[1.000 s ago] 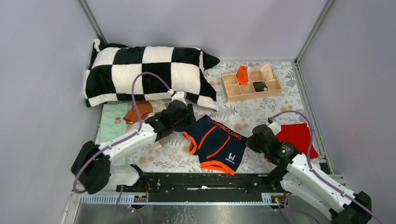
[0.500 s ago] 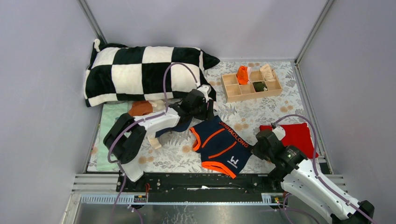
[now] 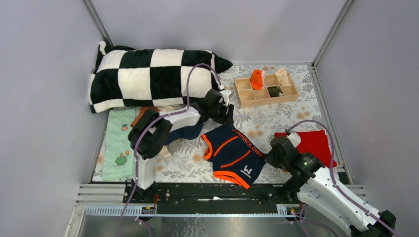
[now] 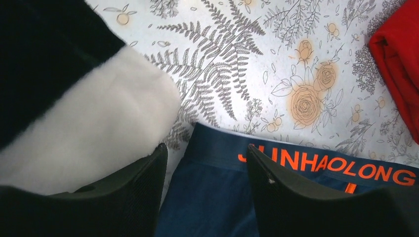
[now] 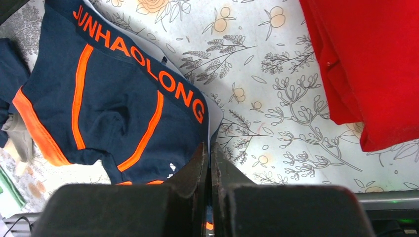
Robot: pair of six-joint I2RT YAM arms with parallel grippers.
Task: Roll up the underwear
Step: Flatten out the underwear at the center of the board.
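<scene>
Navy underwear (image 3: 232,153) with orange trim and orange lettering lies spread on the floral cloth. My right gripper (image 3: 273,154) is shut on its right waistband corner, and a thin fold of the cloth shows between the fingers of the right gripper (image 5: 208,145). My left gripper (image 3: 223,111) hangs open over the waistband's far end, close beside the pillow's corner. In the left wrist view the navy underwear (image 4: 217,168) lies below the left gripper (image 4: 205,148), with nothing held. Rust-brown underwear (image 3: 142,113) peeks out behind the left arm.
The checked pillow (image 3: 148,74) fills the back left. A red cloth (image 3: 314,143) lies right of my right gripper. A wooden divided box (image 3: 247,97) at the back right holds an orange roll (image 3: 256,79) and a beige one (image 3: 283,76). A green mat (image 3: 118,143) lies at the left.
My left arm swung right and farther back, from just left of the navy underwear to its waistband by the pillow. The navy underwear slid right, pulled by my shut right gripper.
</scene>
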